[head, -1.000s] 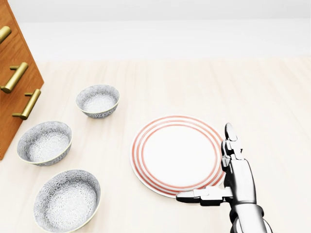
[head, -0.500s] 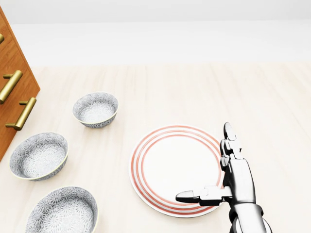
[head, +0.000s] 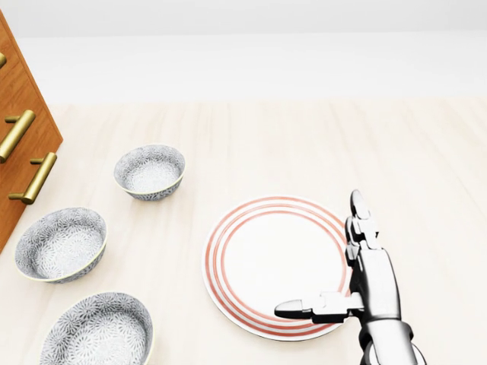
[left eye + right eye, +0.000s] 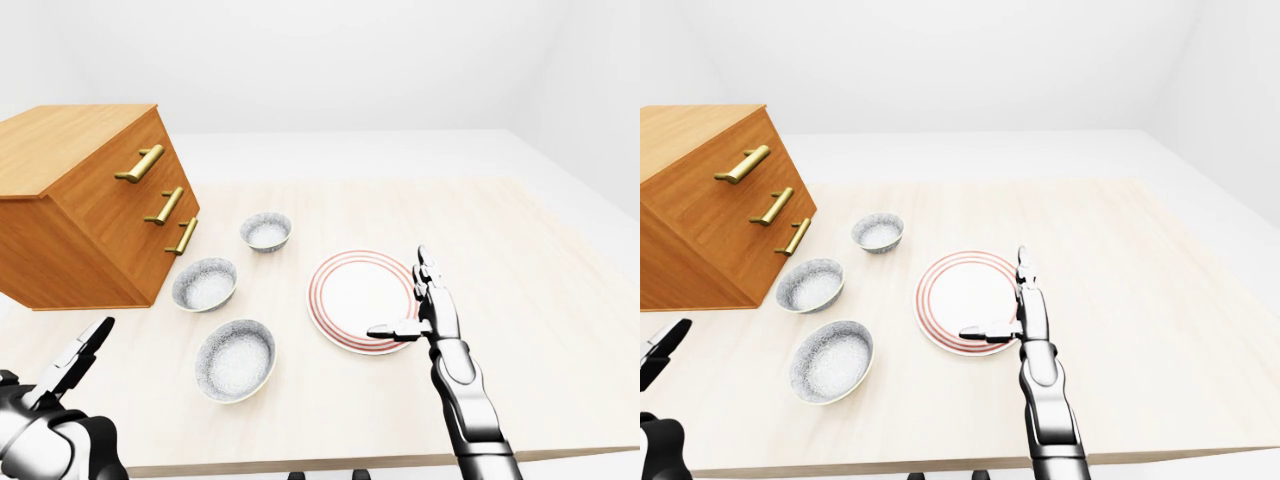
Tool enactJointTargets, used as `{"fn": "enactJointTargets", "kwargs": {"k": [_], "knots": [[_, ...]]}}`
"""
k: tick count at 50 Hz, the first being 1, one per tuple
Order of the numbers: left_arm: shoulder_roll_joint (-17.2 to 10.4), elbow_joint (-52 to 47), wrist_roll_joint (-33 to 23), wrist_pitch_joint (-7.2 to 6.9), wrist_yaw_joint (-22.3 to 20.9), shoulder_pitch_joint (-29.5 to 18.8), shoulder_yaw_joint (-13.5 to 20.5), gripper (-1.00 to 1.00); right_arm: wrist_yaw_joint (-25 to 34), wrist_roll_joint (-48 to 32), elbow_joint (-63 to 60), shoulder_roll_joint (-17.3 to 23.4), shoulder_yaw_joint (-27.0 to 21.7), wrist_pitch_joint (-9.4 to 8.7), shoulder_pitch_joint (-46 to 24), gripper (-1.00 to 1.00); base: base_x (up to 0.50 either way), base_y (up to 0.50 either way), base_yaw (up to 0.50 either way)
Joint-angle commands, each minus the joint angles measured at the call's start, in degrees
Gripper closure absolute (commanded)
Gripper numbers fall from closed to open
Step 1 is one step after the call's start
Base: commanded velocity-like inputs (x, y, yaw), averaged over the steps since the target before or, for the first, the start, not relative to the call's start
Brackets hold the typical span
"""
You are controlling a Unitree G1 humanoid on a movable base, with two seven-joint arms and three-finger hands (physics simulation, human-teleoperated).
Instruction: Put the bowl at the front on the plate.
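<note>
Left hand point(image 4: 55, 385) was low at the left-eye view's bottom left, fingers extended, empty. Right hand point(image 3: 373, 285) was released, thumb over the plate point(image 3: 266, 262) rim. Nearest bowl point(image 4: 235, 358) sat on the surface point(image 4: 520, 260), left of the plate, untouched. Two more bowls point(image 4: 205, 284) lay beyond it.

A pale wooden table point(image 4: 520, 260) is seen, on which a white plate point(image 3: 259, 262) ringed in red is laid, low in the head view. Three grey patterned bowls are set in a slanting row to the plate's left, all apart from one another and from it: an upper bowl point(image 3: 150, 171), a middle bowl point(image 3: 61, 245) and a lowest bowl point(image 3: 97, 331), cut by the bottom edge. A wooden drawer chest point(image 4: 90, 200) with brass handles is placed at the left, apparently resting on the tabletop, though its base is not clearly shown.
</note>
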State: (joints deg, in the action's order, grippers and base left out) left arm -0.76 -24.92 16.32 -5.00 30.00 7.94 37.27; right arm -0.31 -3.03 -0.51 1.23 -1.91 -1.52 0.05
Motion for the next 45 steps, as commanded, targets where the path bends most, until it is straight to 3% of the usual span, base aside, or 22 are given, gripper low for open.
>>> {"fn": "enactJointTargets", "kwargs": {"k": [1, 2, 3, 6, 17, 20, 27, 31, 32, 34, 35, 38, 40, 43, 45], "knots": [[0.16, -0.78, 0.18, 0.0, 0.0, 0.29, 0.19, -1.0, 0.13, -2.79, -3.68, -0.23, 1.55, -0.83, 1.41, -1.0, 0.0, 0.0, 0.0], [0.06, -0.4, 0.29, 0.0, 0.0, 0.08, 0.18, -1.0, 0.0, -3.17, -3.36, -0.23, 1.57, -0.67, 1.35, -1.0, 0.0, 0.0, 0.0], [-0.08, -0.1, -0.02, 0.0, 0.0, 0.03, 0.03, -1.0, -0.16, -3.9, -5.12, -0.49, 2.1, -1.99, 1.76, -1.0, 0.0, 0.0, 0.0], [0.01, 0.35, -0.15, 0.0, 0.0, 0.12, -0.23, -1.0, -0.17, -5.63, -7.48, -0.97, 4.02, -3.48, 2.04, -1.0, 0.0, 0.0, 0.0], [0.23, 0.61, -1.25, 0.0, 0.0, -0.08, -0.16, -1.0, -1.0, -12.02, -14.4, -2.1, 7.61, -3.48, -2.52, -1.0, 0.0, 0.0, 0.0], [-0.16, 0.54, -1.03, 0.0, 0.0, -0.29, -0.07, -1.0, -0.41, -13.61, -13.94, -1.76, 7.06, -3.48, -3.89, -1.0, 0.0, 0.0, 0.0], [-0.15, 0.18, -0.39, 0.0, 0.0, 0.16, 0.04, -1.0, 3.92, -19.31, -25.27, -0.1, 7.44, -3.48, -7.43, -1.0, 0.0, 0.0, 0.0], [-0.49, -0.37, 0.42, 0.0, 0.0, -0.25, 0.48, -1.0, 11.78, -31.26, -24.26, 2.31, 11.59, -3.48, -9.51, -1.0, 0.0, 0.0, 0.0], [-0.4, -0.39, 0.3, 0.0, 0.0, -0.05, 0.41, -1.0, 14.12, -37.46, -25.1, 3.44, 13.01, -3.48, -10.51, -1.0, 0.0, 0.0, 0.0], [-0.37, -0.31, 0.36, 0.0, 0.0, -0.14, 0.51, -1.0, 18.92, -40.62, -26.71, 1.61, 11.68, -3.48, -11.66, -1.0, 0.0, 0.0, 0.0], [-0.43, -0.2, 0.44, 0.0, 0.0, -0.21, 0.52, -1.0, 24.13, -44.15, -28.0, 2.16, 12.62, -3.48, -12.65, -1.0, 0.0, 0.0, 0.0], [-0.3, -1.03, 0.66, 0.0, 0.0, -0.16, 0.8, -1.0, 31.14, -56.82, -27.66, 3.42, 13.78, -3.48, -13.38, -1.0, 0.0, 0.0, 0.0], [-0.31, -1.0, 0.64, 0.0, 0.0, -0.17, 0.76, -1.0, 35.34, -62.69, -27.12, 1.85, 12.79, -3.48, -13.55, -1.0, 0.0, 0.0, 0.0], [-0.22, -0.25, 0.29, 0.0, 0.0, -0.32, 0.5, -1.0, 40.31, -69.22, -27.11, 0.18, 11.18, -3.48, -14.14, -1.0, 0.0, 0.0, 0.0], [-0.28, -0.54, 0.6, 0.0, 0.0, -0.22, 0.55, -1.0, 40.31, -71.66, -27.62, -0.58, 10.26, -3.48, -14.21, -1.0, 0.0, 0.0, 0.0]]}}
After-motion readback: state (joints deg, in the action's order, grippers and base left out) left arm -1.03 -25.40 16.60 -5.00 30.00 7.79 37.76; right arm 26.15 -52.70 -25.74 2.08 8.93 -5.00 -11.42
